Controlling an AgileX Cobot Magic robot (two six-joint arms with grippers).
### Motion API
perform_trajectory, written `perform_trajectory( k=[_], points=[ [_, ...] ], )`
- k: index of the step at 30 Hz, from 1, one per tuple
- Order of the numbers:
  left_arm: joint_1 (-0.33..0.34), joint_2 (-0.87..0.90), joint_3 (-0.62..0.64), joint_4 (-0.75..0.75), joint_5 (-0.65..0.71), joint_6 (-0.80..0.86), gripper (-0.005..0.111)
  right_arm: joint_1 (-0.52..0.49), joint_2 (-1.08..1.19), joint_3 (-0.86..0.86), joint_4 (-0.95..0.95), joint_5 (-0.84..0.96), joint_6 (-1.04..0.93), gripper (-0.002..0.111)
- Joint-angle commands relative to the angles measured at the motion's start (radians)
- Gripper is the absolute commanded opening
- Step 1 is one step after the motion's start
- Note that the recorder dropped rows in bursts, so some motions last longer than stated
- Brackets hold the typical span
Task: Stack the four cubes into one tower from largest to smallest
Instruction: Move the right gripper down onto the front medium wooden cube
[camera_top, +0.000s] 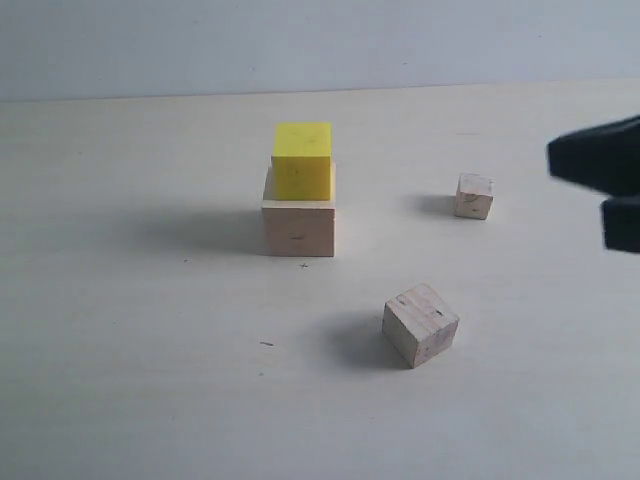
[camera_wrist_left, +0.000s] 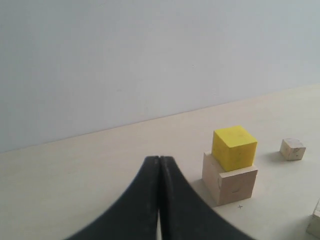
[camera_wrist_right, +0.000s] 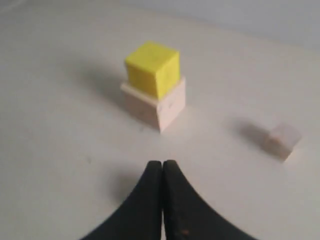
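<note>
Right wrist view: right claw clenched, empty; yellow cube ahead, well apart.

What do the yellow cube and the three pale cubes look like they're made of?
Yellow cube: opaque matte yellow all over, painted wood or plastic, cannot tell which.
Base cube under it, loose mid-size cube and smallest cube: likely bare pale wood, matte, with small dark marks.
</note>
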Motion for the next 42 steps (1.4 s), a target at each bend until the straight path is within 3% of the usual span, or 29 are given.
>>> perform_trajectory(
  k=[1, 5, 10, 21, 27, 30, 37, 42],
  points=[
    [0.005, -0.005, 0.004, -0.04, -0.014, -0.009, 0.0, 0.004, 0.189, -0.006, 0.005, 0.186, 0.099, 0.0],
    [0.005, -0.005, 0.004, -0.04, -0.014, -0.009, 0.0, 0.004, 0.307, -0.006, 0.06, 0.234, 0.108, 0.0],
    [0.005, -0.005, 0.004, -0.044, -0.014, -0.009, 0.0, 0.004, 0.361, -0.006, 0.305, 0.135, 0.098, 0.0],
    [0.005, -0.005, 0.004, -0.065, -0.014, -0.009, 0.0, 0.004, 0.37, -0.006, 0.343, -0.099, 0.1, 0.0],
    [0.005, -0.005, 0.004, -0.065, -0.014, -0.007, 0.0, 0.004, 0.399, -0.068, 0.291, 0.065, 0.019, 0.001],
    [0.005, -0.005, 0.004, -0.065, -0.016, -0.007, 0.0, 0.004, 0.421, -0.131, 0.224, 0.146, 0.027, 0.011],
    [0.005, -0.005, 0.004, -0.065, -0.016, -0.007, 0.0, 0.066, 0.477, -0.276, -0.036, 0.237, 0.209, 0.051],
    [0.005, -0.005, 0.004, -0.065, -0.016, -0.007, 0.0, 0.205, 0.546, -0.337, -0.168, 0.257, 0.289, 0.055]
  ],
)
